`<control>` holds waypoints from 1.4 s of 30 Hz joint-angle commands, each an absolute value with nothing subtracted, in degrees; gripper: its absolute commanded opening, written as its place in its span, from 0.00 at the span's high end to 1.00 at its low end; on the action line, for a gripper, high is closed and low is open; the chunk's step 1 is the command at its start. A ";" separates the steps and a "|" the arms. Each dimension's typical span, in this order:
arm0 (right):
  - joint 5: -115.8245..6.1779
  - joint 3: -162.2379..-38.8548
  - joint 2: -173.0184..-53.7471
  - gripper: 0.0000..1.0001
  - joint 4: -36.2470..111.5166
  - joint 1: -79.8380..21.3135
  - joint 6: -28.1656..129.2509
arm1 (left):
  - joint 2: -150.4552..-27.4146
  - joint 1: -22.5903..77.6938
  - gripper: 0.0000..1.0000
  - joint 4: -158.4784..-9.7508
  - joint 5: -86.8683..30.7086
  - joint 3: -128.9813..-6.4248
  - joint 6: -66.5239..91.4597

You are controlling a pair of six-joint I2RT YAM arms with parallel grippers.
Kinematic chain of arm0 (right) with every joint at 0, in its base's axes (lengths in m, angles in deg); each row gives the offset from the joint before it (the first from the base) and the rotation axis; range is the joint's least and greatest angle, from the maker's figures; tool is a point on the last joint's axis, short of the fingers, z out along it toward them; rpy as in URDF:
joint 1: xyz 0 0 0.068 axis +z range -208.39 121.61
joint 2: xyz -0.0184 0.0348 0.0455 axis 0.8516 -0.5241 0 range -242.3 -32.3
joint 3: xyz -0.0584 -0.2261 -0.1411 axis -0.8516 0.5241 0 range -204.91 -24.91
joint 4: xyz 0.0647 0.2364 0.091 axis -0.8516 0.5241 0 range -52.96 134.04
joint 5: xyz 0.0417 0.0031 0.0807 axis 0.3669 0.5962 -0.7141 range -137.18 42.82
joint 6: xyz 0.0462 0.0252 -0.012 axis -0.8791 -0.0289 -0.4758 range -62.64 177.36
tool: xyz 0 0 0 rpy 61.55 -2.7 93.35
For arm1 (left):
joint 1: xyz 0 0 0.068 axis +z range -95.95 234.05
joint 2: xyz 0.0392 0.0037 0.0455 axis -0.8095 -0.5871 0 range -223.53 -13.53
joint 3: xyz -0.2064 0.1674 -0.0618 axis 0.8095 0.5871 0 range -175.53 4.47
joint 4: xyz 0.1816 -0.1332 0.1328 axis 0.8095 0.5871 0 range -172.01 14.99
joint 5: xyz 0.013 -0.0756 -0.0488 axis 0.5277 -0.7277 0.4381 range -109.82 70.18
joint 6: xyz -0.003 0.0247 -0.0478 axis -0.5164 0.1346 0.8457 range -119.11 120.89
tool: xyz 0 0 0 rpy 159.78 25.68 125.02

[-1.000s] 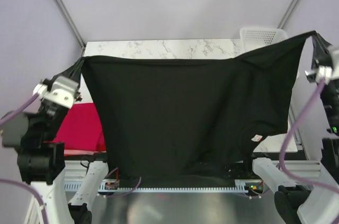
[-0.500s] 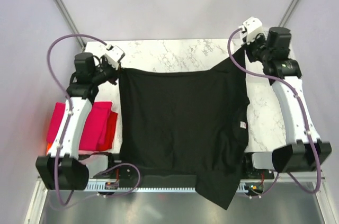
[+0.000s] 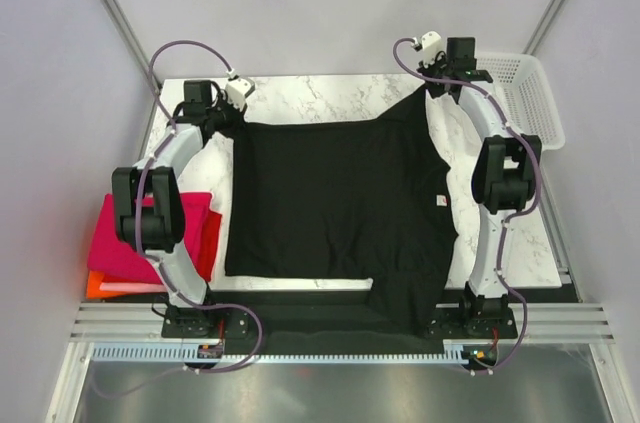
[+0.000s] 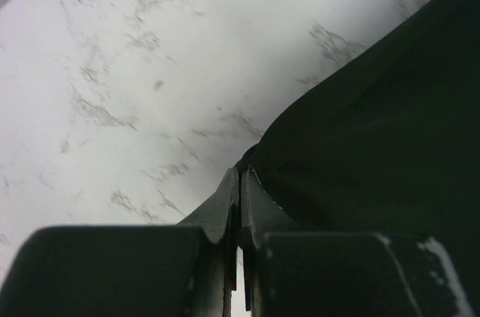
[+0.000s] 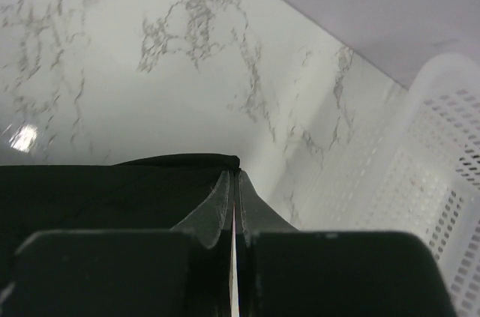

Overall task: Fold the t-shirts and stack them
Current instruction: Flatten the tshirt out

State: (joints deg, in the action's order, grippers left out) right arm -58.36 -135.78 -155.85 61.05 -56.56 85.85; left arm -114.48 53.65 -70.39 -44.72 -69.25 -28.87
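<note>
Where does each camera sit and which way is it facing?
Top external: above and behind, looking down on the table and black t-shirt; left arm and right arm show whole.
Left wrist: on the left arm, looking along the left fingers, shut on the t-shirt's corner.
Right wrist: likewise along the right fingers, pinching the t-shirt's edge; basket alongside.
Shared: all see the t-shirt and table.

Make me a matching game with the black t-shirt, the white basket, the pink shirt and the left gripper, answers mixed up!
1 black t-shirt
2 white basket
3 pink shirt
4 left gripper

A at the far right
B pinching the t-shirt's far corner
C held up by both grippers in the middle
D folded, on the left

Pairs: 1-C, 2-A, 3-D, 4-B
</note>
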 commanded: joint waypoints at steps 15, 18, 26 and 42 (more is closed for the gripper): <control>-52.37 -163.43 -176.00 1.00 49.52 -55.23 85.92 | -137.54 51.24 0.98 -71.38 -35.81 -99.85 -28.20; -52.37 -162.03 -174.51 1.00 50.22 -55.05 85.92 | -136.41 51.06 0.98 -71.12 -36.69 -99.51 -28.20; -53.95 -143.69 -159.49 1.00 54.00 -54.43 88.29 | -128.50 51.06 0.98 -67.07 -41.08 -92.58 -31.63; -55.00 -127.67 -144.20 1.00 60.33 -53.82 86.01 | -117.69 51.06 0.98 -66.01 -41.53 -79.57 -34.79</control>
